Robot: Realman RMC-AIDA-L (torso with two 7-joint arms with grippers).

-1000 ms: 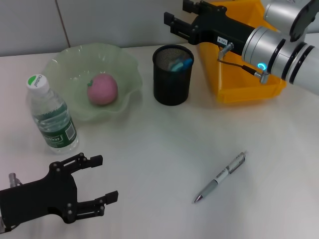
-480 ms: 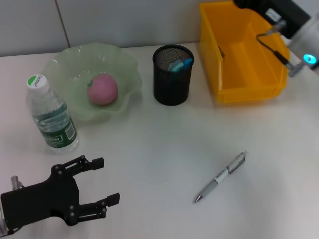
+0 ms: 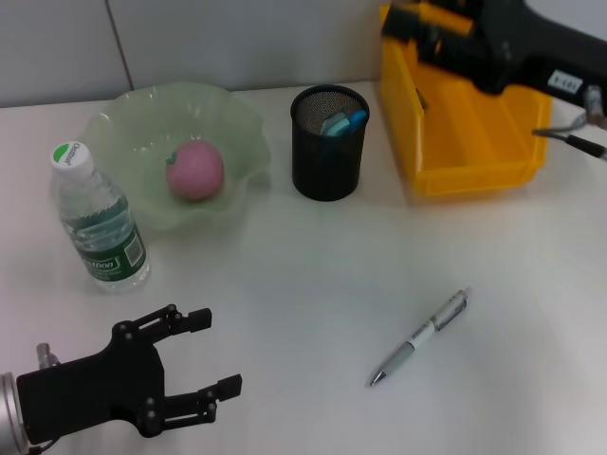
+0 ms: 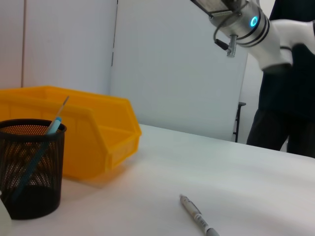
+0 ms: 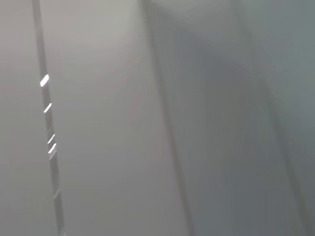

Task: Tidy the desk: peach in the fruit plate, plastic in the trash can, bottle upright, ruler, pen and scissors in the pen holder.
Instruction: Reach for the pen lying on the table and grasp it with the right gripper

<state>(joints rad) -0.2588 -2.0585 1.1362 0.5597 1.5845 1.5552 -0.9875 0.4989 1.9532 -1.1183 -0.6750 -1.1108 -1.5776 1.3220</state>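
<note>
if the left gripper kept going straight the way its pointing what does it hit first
Probably the pen. The left gripper sits open and low over the table, aimed toward the robot's right, with bare tabletop between. Its height is unclear, so it might pass just above the pen.

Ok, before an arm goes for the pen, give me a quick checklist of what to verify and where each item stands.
1. Pen lies free on the table: ok.
2. Pen holder upright with room: ok.
3. Left gripper open, empty: ok.
4. Right gripper over the yellow bin, fingers: cannot tell.
5. Peach in fruit plate: ok.
6. Bottle upright: ok.
</note>
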